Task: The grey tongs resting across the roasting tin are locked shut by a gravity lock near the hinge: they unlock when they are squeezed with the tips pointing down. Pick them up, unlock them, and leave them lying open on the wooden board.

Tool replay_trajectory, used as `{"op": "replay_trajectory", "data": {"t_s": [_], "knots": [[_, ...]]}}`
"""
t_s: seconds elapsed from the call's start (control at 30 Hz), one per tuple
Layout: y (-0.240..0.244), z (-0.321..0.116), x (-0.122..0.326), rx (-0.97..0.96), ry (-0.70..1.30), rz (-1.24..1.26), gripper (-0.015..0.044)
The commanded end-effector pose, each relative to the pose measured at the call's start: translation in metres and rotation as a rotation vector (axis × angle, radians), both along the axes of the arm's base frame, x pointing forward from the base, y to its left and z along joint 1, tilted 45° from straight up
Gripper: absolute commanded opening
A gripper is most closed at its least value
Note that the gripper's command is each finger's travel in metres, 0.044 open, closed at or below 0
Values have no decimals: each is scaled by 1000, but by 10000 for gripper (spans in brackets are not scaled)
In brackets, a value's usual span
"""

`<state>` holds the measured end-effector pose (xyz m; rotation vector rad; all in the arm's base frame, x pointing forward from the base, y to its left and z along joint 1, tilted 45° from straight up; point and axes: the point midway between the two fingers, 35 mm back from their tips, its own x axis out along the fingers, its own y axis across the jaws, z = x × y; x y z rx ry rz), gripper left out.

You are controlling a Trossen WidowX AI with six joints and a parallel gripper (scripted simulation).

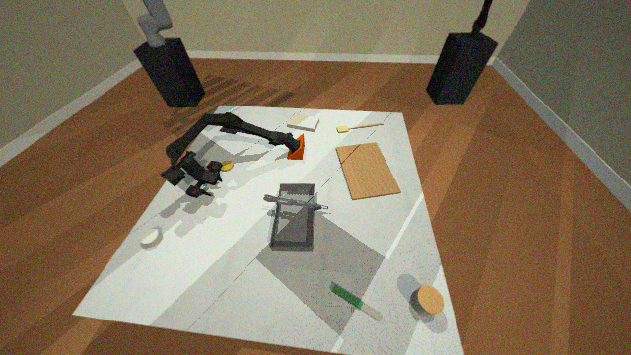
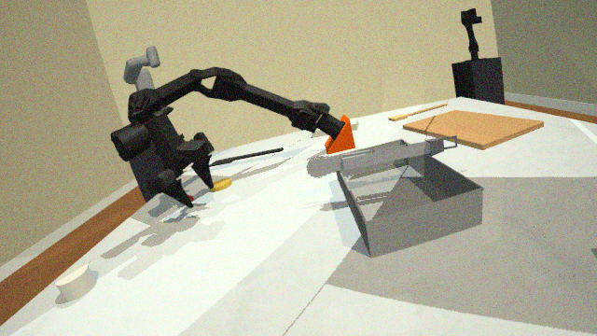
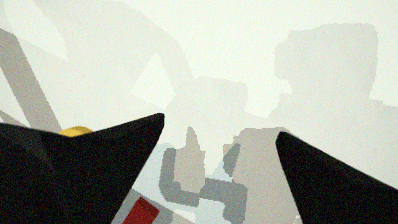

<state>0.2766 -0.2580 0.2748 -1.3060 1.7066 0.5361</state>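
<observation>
Gripper (image 2: 198, 189) is spread nearly to full width, nothing between the fingers; it hangs just above the white mat (image 1: 197, 276), tips pointing down at a tilt.

My count, working outward: one yellow disc (image 1: 227, 166) just beside the gripper, one orange wedge (image 1: 297, 148) at the arm's base, one roasting tin (image 1: 293, 237), one pair of grey tongs (image 1: 295, 201), one wooden board (image 1: 367, 171), one pale block (image 1: 303, 122), one small wooden spatula (image 1: 357, 127), one white puck (image 1: 150, 238), one green-handled tool (image 1: 355, 301), one cork-coloured round (image 1: 430, 299). Two dark pedestals (image 1: 170, 71) on the floor beyond the mat.

View differences: wrist shows only both fingertips, shadows on the mat, the top of the yellow disc (image 3: 76, 131) behind the left one, and a red patch (image 3: 141, 211) under the gripper. I see that red speck in the exterior view too, not from the top. Exterior shows the tongs (image 2: 378, 156) closed, bridging the tin's (image 2: 420, 219) rims near one end. Green-handled tool and cork round show only from the top.

Tongs sit well apart from the gripper, on the tin in mid-mat. Board (image 2: 473, 127) lies beyond the tin, on the side away from the gripper, near it but not touching.
</observation>
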Motion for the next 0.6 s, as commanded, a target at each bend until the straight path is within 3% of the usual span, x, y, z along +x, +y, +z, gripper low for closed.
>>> {"op": "replay_trajectory", "data": {"t_s": [0.0, 0.27, 0.57], "knots": [[1, -1, 1, 0, -1, 0, 426], [42, -27, 42, 6, -17, 24, 440], [156, -96, 97, 11, -29, 65, 440]]}}
